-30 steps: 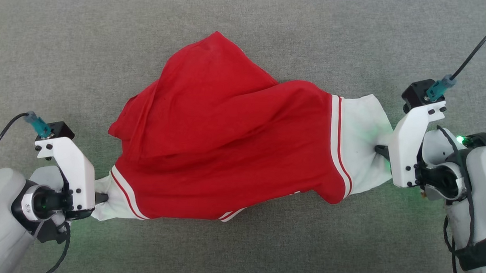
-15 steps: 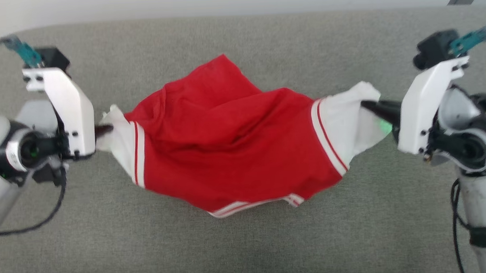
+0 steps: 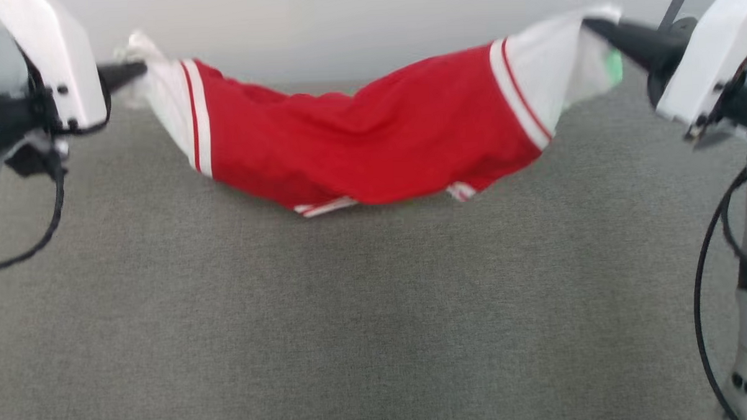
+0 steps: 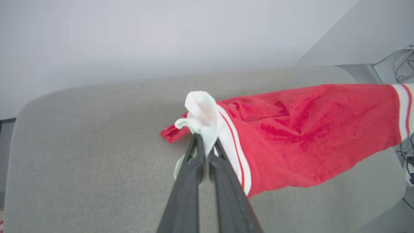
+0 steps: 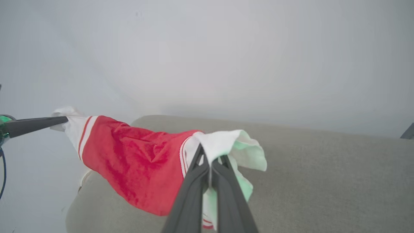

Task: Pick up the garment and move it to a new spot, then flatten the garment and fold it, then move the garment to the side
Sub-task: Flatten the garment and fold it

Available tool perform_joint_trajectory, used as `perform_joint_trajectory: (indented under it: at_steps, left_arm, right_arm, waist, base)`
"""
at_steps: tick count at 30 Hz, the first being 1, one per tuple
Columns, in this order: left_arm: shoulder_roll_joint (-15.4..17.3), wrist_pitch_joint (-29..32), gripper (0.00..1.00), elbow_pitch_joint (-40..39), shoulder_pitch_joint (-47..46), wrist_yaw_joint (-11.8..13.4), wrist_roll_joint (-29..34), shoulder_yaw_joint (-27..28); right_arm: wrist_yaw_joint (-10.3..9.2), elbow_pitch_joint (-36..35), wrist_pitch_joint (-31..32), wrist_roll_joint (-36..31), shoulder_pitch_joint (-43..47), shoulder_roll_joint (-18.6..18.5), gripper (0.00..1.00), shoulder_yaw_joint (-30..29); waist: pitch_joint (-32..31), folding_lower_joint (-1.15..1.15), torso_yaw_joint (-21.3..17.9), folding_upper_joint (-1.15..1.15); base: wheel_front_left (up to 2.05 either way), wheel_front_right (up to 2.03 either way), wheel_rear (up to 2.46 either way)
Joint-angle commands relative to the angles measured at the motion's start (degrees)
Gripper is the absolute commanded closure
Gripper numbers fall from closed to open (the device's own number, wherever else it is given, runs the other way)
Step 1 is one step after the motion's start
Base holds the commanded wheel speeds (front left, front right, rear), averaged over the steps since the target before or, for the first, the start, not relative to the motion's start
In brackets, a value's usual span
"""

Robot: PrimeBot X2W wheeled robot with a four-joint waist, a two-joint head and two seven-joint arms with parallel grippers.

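Left hand (image 3: 135, 70) and right hand (image 3: 592, 24), each clamped on a sleeve end, have lifted the garment (image 3: 371, 135) above the grey desk (image 3: 353, 329); relocating it looks under way.

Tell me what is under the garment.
A grey cushioned surface lies under the garment, which hangs between the left gripper and right gripper, each shut on a white sleeve end. The patch beneath its sagging middle is covered, so contact there cannot be told.
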Motion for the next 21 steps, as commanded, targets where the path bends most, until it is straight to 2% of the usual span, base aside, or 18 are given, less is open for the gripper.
perform_joint_trajectory:
  at_steps: [1,11,15,21]
  left_arm:
    - [-0.4,-0.5,1.0,0.3,-1.0,-0.4,0.2,0.3]
    - [-4.3,-5.4,1.0,6.8,-8.9,-4.0,0.8,3.7]
    - [-5.3,-6.7,1.0,9.5,-11.1,-5.4,1.9,4.0]
    - [-7.6,-11.1,1.0,15.1,-15.8,-7.9,4.6,4.0]
  right_arm:
    - [0.0,0.4,-0.8,-0.4,-1.1,0.3,1.0,-0.4]
    - [0.0,5.5,-7.1,-1.3,-10.7,2.7,1.0,-4.3]
    - [0.0,7.1,-9.0,-3.9,-13.2,2.6,1.0,-4.2]
    - [0.0,13.3,-17.3,-9.7,-18.9,2.9,1.0,-3.3]
  waist:
    - [-0.4,0.0,-0.2,0.0]
    - [-1.5,0.0,-0.4,0.0]
    - [-1.4,0.0,-0.5,0.0]
    - [2.1,0.0,-0.9,0.0]
  base:
    - [0.0,0.0,0.0]
    - [0.0,0.0,0.0]
    - [0.0,0.0,0.0]
    - [0.0,0.0,0.0]
